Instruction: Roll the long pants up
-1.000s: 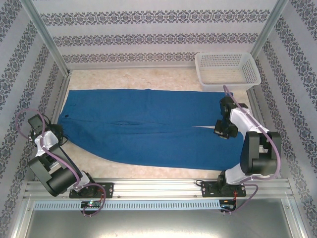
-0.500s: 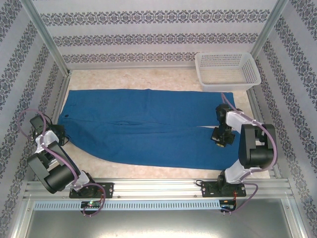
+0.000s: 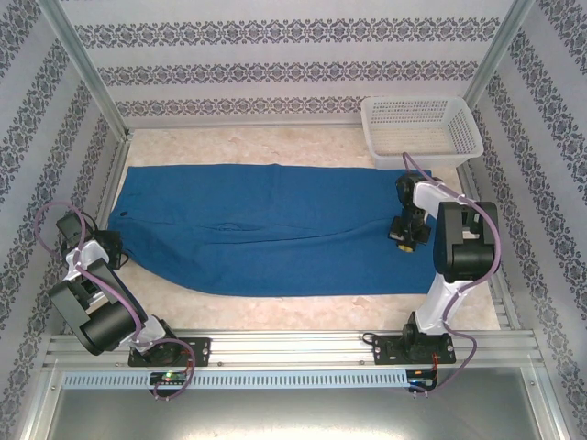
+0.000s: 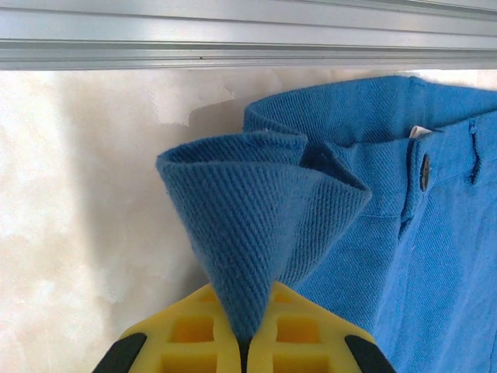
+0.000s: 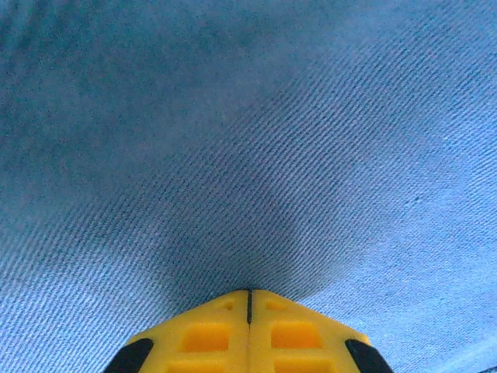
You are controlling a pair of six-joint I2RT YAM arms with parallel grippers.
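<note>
Long pants (image 3: 266,229) lie spread flat across the table (image 3: 275,147), waistband at the left, leg ends at the right. Nearest the bases, the left gripper (image 4: 247,330) is clamped on a raised fold at the waistband corner. The cloth rises in a cone from between its yellow fingers (image 4: 304,336), near the fly button (image 4: 424,172). Farther in, the right gripper (image 5: 248,295) has its jaws together, tips against the blue cloth near the leg ends. Whether cloth is pinched between them cannot be told. At the far right corner, a white mesh basket (image 3: 424,156) stands just beside the pants' far edge.
</note>
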